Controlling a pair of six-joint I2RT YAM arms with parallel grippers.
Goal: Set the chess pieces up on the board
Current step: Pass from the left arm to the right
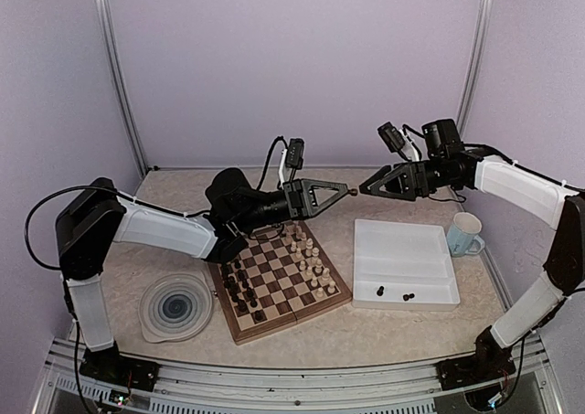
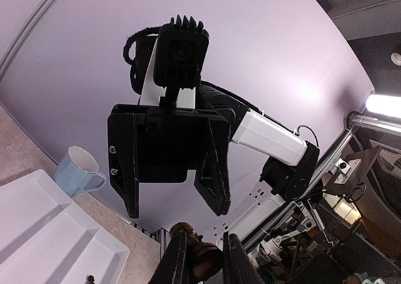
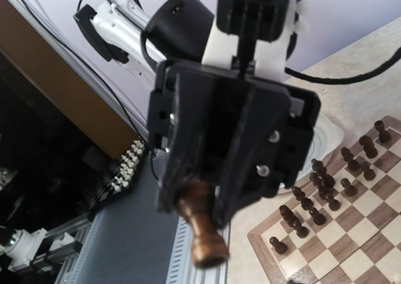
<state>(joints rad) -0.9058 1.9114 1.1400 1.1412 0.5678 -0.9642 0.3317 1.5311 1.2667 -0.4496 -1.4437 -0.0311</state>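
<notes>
- Top external view, nearest the arm bases: the board [image 1: 277, 277] lies on the table [image 1: 384, 332] under your left forearm. Dark chess pieces [image 1: 239, 284] line its left side and cream ones [image 1: 313, 259] its right. A round plate [image 1: 151, 318] sits just beside it on the left.
- Right of the board, the white tray [image 1: 402, 249] holds two loose dark pieces [image 1: 380, 291] near its front edge.
- Above the board's far edge, your left pincer [image 1: 345, 193] is clamped on one dark piece [image 3: 202, 231], well clear of the table.
- Your right pincer [image 2: 175, 210] faces it tip to tip, jaws apart and empty, just short of that piece.
- What matters for the handover: the held piece lies straight ahead of the right pincer. Its long axis runs along the line between the two pincers. Its narrower top appears to point at the right one, so that arm looks set to close on the free end.
- A pale mug [image 1: 464, 234] stands to the right of the tray.
- No brand, label or writing can be read anywhere.
</notes>
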